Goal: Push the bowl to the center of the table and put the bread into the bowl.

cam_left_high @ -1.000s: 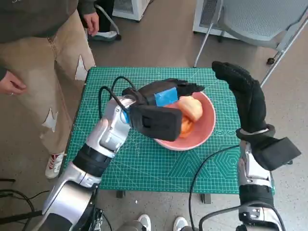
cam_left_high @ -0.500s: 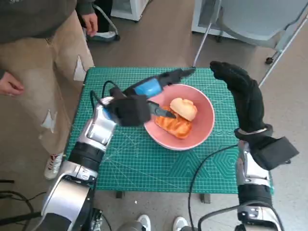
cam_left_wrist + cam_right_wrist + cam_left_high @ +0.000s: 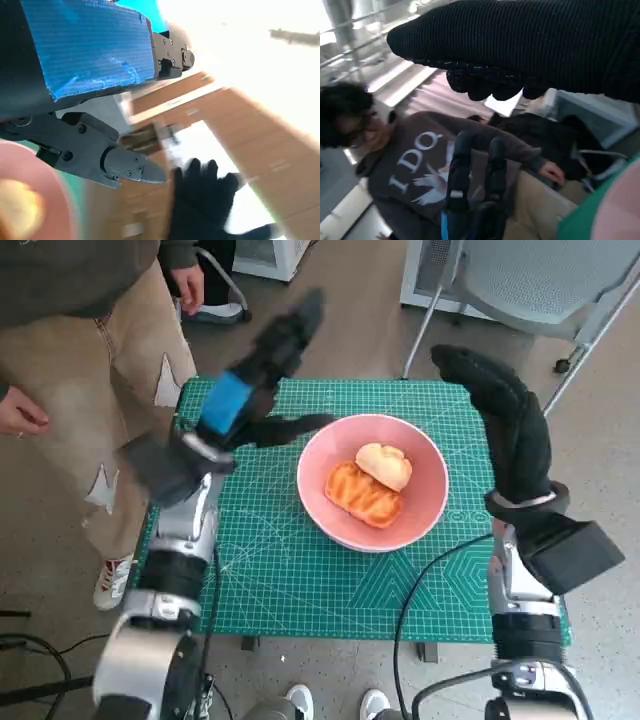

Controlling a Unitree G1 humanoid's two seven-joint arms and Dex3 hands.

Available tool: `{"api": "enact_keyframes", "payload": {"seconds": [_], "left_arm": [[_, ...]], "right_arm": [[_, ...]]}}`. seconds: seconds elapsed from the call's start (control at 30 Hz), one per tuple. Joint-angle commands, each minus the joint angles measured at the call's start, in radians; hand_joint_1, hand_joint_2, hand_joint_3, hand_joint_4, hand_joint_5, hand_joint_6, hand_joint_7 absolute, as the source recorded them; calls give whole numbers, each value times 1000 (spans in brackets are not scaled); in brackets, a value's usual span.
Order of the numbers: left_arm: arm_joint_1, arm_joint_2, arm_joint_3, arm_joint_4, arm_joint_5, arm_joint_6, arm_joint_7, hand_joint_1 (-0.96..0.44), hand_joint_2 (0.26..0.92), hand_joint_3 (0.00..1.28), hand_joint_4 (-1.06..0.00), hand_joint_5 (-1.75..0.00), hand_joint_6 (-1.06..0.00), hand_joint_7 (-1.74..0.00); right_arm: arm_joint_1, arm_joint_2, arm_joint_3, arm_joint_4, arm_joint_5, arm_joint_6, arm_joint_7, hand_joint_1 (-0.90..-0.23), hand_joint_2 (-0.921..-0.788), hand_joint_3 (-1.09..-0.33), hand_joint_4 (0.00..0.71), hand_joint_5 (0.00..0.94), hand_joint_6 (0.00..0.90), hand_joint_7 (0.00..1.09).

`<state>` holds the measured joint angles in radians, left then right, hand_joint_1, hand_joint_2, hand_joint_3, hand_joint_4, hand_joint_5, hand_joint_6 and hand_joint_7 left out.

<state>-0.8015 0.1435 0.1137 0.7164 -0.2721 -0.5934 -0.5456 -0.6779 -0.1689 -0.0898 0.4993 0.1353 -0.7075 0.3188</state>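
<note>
Left robot hand [image 3: 240,400] now raised clear of the bowl [image 3: 430,502] (empty, fingers apart), right robot hand [image 3: 505,430] upright, empty, fingers straight.

Head view was evenly lit, bright diffuse indoor light, soft weak shadows only. The left hand [image 3: 235,405] was motion-smeared, fingers toward 1 o'clock blurred; the bowl [image 3: 420,510] and green mat [image 3: 300,580] stayed sharp. Little wide-angle bending showed at the edges, chair legs at 1 o'clock straight.

Left wrist view: heavy glare, 1 to 3 o'clock blown out to white. Blue tape [image 3: 90,45] was in focus; background streaked with motion blur, the right hand [image 3: 205,200] soft.

Right wrist view was dimmer, glove [image 3: 520,45] near-black with knit texture visible, bright patch at 10 o'clock, the person [image 3: 415,170] and everything behind blurred.
</note>
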Motion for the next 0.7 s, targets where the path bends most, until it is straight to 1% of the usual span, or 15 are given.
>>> {"api": "enact_keyframes", "payload": {"seconds": [0.03, 0.2, 0.47, 0.6, 0.7], "left_arm": [[66, -23, 15, -91, -67, -3, -51, -653, 921, 190, 1, 1, -174, -33], [111, -22, 21, -148, -107, 9, -96, -651, 921, 197, 1, 1, -173, -31], [151, -37, 25, -211, -146, 42, -118, -616, 921, 200, 1, 1, -160, -23], [163, -41, 31, -229, -159, 67, -116, -566, 921, 140, 1, 1, -155, -20], [168, -44, 36, -236, -168, 84, -115, -507, 900, 92, 1, 1, -151, -18]], "right_arm": [[-18, 14, 18, 3, -16, 0, -3, -727, -921, -813, 150, 1, 1, 435], [-55, 19, 25, 42, -12, -30, 13, -722, -921, -809, 152, 2, 2, 441], [-96, 17, 31, 106, 4, -77, 49, -720, -921, -802, 157, 4, 6, 445], [-108, 17, 32, 131, 14, -93, 70, -720, -921, -798, 162, 6, 7, 446], [-114, 17, 32, 143, 21, -100, 82, -720, -921, -794, 164, 7, 7, 447]]}}
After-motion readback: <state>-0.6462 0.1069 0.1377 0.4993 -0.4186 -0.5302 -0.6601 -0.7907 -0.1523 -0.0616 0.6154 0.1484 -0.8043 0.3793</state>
